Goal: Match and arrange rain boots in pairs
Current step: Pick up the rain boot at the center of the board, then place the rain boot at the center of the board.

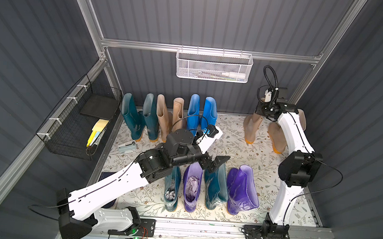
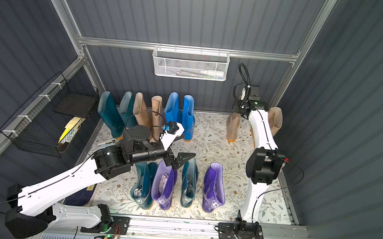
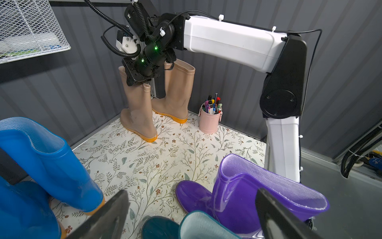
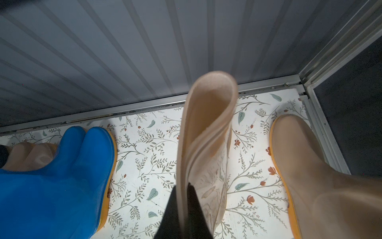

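Note:
Along the back wall stand two dark teal rain boots (image 1: 134,117), two beige ones (image 1: 164,115) and two bright blue ones (image 1: 200,111). At the far right my right gripper (image 4: 183,187) is shut on the rim of a beige boot (image 4: 208,124), also seen as the beige boot (image 3: 138,111); a second beige boot (image 1: 277,137) stands beside it. The front row reads teal (image 1: 171,194), purple (image 1: 191,191), teal (image 1: 215,190), purple (image 1: 242,190). My left gripper (image 1: 216,163) hangs open above the front row's second teal boot, holding nothing.
A white mesh basket (image 1: 214,66) hangs on the back wall and a black wire basket (image 1: 79,119) on the left wall. A pink cup of pens (image 3: 209,121) stands by the right wall. A small grey tool (image 1: 127,146) lies on the floral mat (image 1: 242,148).

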Controlling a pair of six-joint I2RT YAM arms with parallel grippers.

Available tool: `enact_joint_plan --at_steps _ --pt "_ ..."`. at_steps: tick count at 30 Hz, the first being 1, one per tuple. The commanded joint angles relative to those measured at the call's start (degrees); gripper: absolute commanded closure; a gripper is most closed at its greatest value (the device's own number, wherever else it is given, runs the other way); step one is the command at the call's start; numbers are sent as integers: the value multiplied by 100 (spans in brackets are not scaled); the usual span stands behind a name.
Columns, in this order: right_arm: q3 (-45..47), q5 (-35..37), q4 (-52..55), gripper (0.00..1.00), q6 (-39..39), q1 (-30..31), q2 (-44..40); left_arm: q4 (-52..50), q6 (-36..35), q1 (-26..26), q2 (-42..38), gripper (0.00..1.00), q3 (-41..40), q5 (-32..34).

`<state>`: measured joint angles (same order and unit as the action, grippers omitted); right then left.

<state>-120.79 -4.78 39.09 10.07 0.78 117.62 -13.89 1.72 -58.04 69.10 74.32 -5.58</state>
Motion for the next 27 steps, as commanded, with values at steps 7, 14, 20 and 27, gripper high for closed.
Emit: enact_joint_plan --at_steps 7,14,20,27 --pt "-579 -550 166 100 -70 162 -252 -26 91 -11 -262 3 -119 79" --pt "-1007 -555 341 100 -120 649 -26 -26 95 -6 -367 3 -208 137" --pt "-1407 -557 467 100 -150 1258 353 -61 101 -11 -491 3 -271 171" --pt "-1647 -607 625 100 -152 1823 712 -74 154 -10 -598 3 -330 190"
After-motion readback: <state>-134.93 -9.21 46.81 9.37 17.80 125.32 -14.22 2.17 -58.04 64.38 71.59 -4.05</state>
